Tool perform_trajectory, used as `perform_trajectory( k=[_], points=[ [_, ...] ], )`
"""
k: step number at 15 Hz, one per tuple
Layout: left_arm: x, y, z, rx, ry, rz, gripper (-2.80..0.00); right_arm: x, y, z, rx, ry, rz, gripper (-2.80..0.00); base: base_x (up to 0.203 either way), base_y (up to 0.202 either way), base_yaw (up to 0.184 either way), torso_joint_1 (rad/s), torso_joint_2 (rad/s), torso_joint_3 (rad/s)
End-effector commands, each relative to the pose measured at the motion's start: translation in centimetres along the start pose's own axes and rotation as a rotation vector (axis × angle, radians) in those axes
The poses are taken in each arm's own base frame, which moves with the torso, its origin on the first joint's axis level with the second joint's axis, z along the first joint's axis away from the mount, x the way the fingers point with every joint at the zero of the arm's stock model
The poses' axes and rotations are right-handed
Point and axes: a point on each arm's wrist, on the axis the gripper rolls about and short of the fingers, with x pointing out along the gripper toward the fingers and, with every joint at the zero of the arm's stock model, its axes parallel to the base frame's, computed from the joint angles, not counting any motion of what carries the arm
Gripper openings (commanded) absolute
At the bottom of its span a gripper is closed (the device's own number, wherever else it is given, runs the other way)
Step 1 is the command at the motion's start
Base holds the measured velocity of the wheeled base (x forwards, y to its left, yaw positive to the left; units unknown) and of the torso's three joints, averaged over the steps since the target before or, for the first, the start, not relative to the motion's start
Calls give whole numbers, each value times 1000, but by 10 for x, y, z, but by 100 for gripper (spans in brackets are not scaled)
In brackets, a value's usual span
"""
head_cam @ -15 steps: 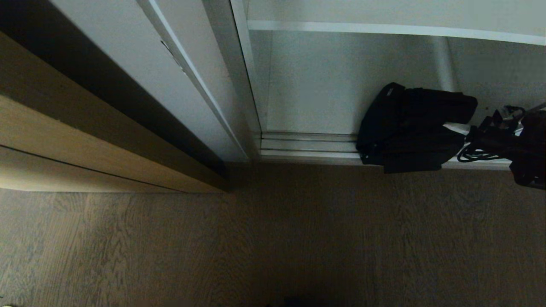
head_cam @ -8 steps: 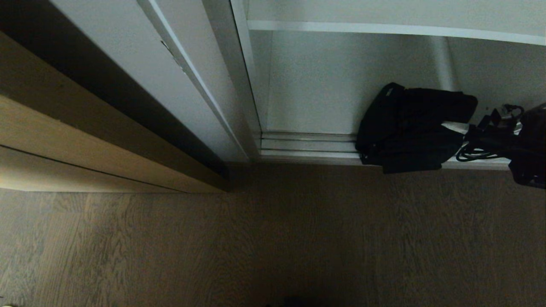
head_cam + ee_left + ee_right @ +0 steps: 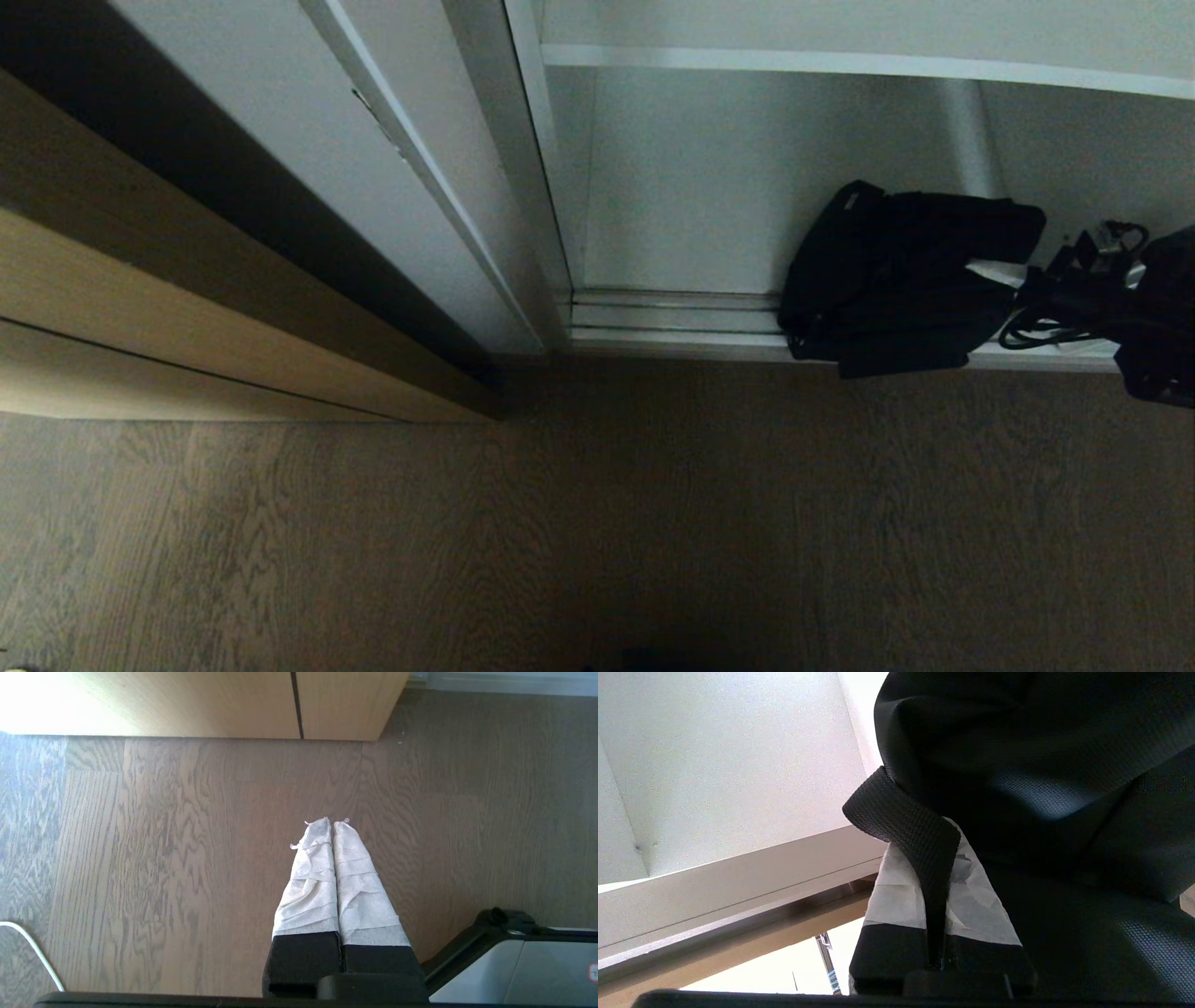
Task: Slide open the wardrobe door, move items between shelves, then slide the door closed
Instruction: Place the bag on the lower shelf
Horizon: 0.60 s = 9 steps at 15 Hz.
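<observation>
Item: black fabric bag (image 3: 896,280), slumped on the wardrobe's lowest shelf (image 3: 672,317), door already slid aside; our right claw (image 3: 941,858) stays clamped on its webbing handle (image 3: 915,835), apparently barely shifted, so we judge the lift unstarted.

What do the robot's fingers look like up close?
The left gripper has two long fingers that taper to the tips, wrapped in wrinkly whitish tape, growing from chunky black blocks. The right gripper looks the same: white-taped fingers on a black base. In the head view, black looping cables hang on the dark right arm.
</observation>
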Motion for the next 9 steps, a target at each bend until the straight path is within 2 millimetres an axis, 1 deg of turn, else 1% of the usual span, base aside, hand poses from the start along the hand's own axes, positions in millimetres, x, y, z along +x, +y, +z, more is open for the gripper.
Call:
perform_trajectory(
  k=[1, 2, 3, 5, 9],
  points=[
    [0, 0, 0, -1, 0, 1, -280, 0, 1, 0, 0, 5, 6, -280, 0, 0, 0, 0, 0, 0],
    [0, 0, 0, -2, 0, 2, -280, 0, 0, 0, 1, 5, 5, -280, 0, 0, 0, 0, 0, 0],
    [0, 0, 0, -1, 0, 1, -280, 1, -1, -1, 2, 6, 5, -280, 134, 0, -1, -7, 1, 5],
    [0, 0, 0, -1, 0, 2, -280, 7, 1, -4, 5, 15, 11, -280, 193, 0, 1, 3, -1, 3],
    [0, 0, 0, -7, -1, -1, -280, 7, 1, -5, 5, 15, 11, -280, 187, 0, 1, 1, 1, 1]
  ],
)
